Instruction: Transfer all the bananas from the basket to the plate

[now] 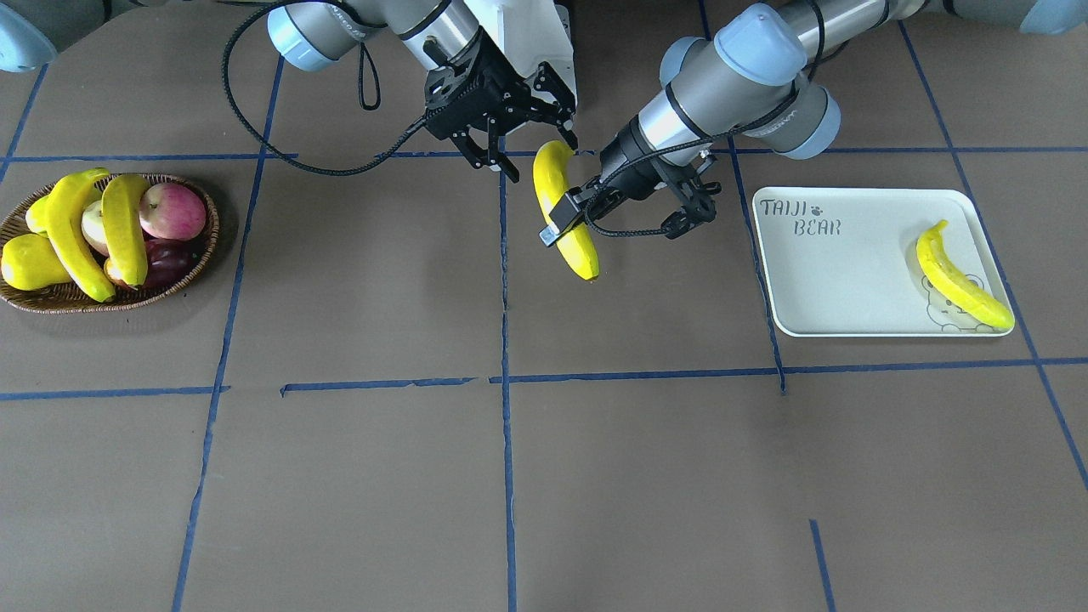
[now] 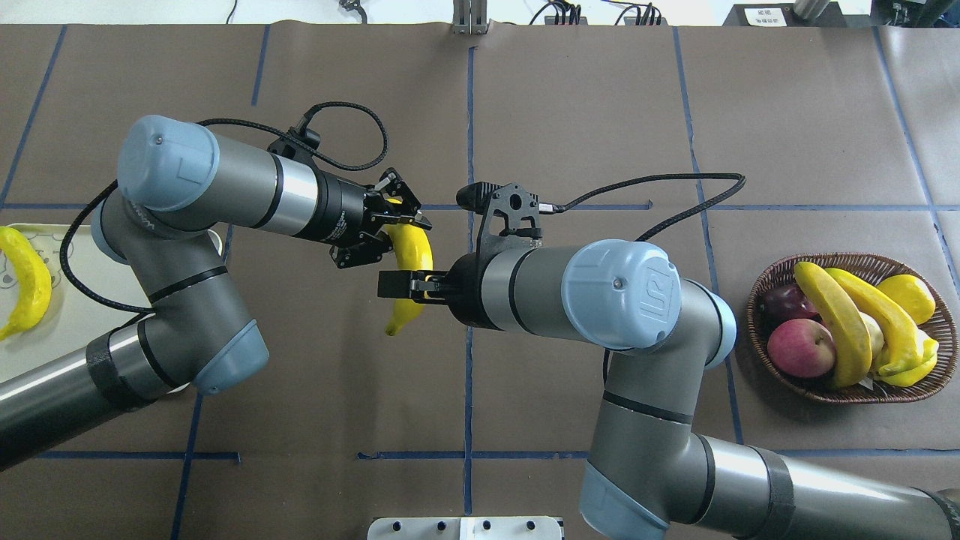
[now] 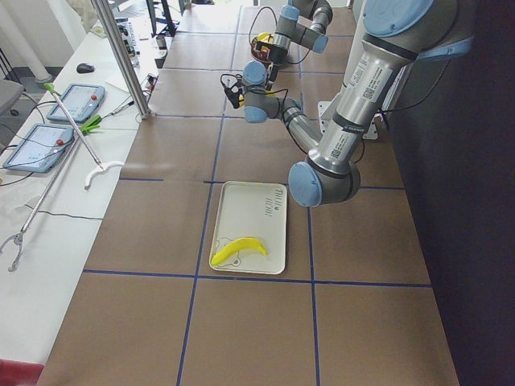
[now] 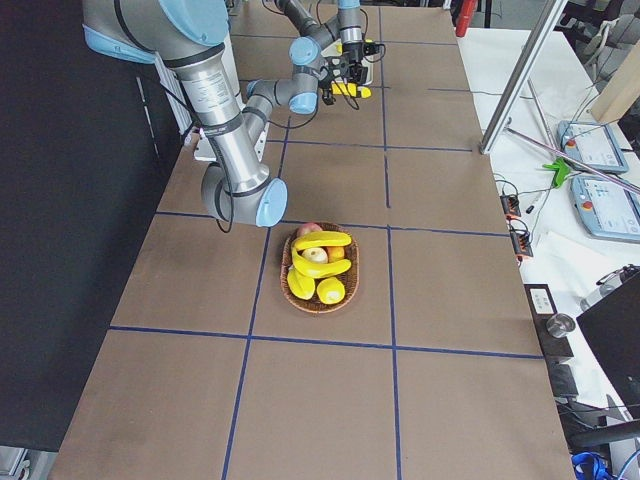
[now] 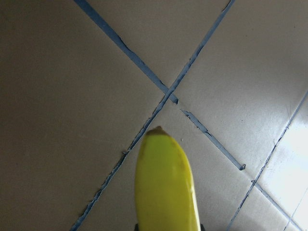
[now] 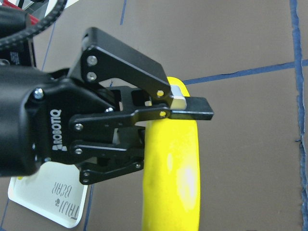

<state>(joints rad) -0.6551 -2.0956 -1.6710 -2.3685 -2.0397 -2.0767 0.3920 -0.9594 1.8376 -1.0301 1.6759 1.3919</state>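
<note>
Tally: one banana (image 1: 960, 285) on plate (image 1: 841, 280), second banana (image 1: 580, 255) midair clamped in left hand (image 1: 576, 217), right hand (image 1: 535, 153) spread wide and empty, two bananas (image 1: 72, 229) (image 1: 125, 225) left in basket (image 1: 102, 302).

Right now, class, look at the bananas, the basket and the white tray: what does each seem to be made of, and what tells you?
Bananas: probably moulded plastic; uniform bright yellow, glossy highlight in the right wrist view.
Basket: woven wicker, matt brown; the weave shows.
Tray: smooth white, likely plastic or melamine; printed lettering, rounded raised rim.

Right claw (image 1: 537, 158) just beside left claw (image 1: 575, 223)
</note>
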